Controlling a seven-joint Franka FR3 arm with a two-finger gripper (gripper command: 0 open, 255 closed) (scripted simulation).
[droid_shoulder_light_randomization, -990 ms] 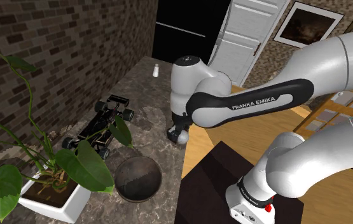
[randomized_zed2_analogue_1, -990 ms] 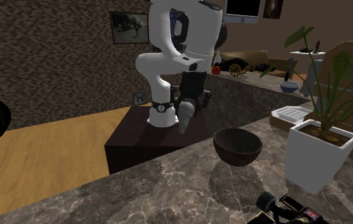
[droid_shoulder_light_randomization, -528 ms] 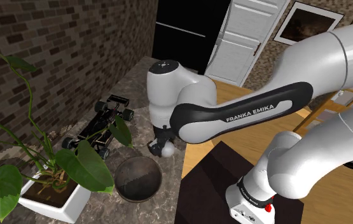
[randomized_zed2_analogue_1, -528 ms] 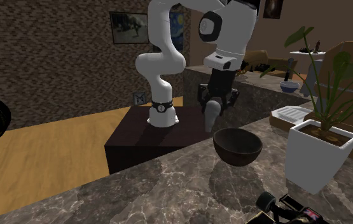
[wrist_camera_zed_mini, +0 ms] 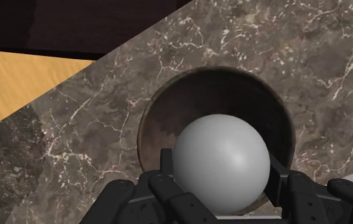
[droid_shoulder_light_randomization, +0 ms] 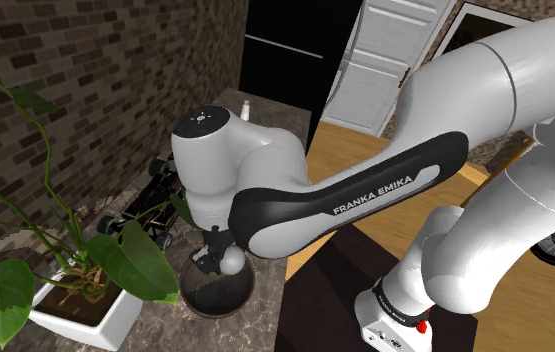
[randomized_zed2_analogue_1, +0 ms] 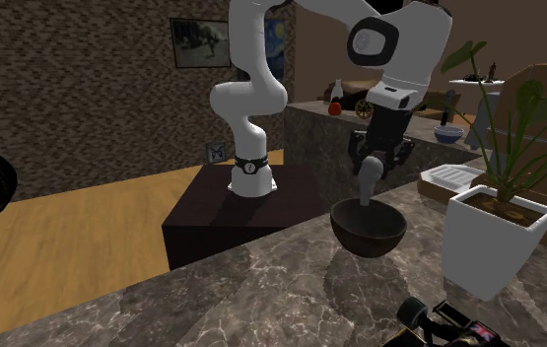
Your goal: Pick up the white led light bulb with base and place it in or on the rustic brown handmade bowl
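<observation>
The gripper (wrist_camera_zed_mini: 220,173) is pinching the light bulb (wrist_camera_zed_mini: 221,162) by its round white end, one black finger (wrist_camera_zed_mini: 166,164) pressing on each side. This seems to be keeping it from rolling while it is being carried. In the second exterior view the bulb (randomized_zed2_analogue_1: 368,181) is hanging narrow end down, straight over the dark brown bowl (randomized_zed2_analogue_1: 370,233), with its tip about level with the rim. The bowl (wrist_camera_zed_mini: 229,86) is sitting open side up on the marbled counter (wrist_camera_zed_mini: 98,121), so a release from here would likely be dropping the bulb inside. The arm (droid_shoulder_light_randomization: 380,187) is carrying the words FRANKA EMIKA in white letters on its black band. I am making out no other writing.
</observation>
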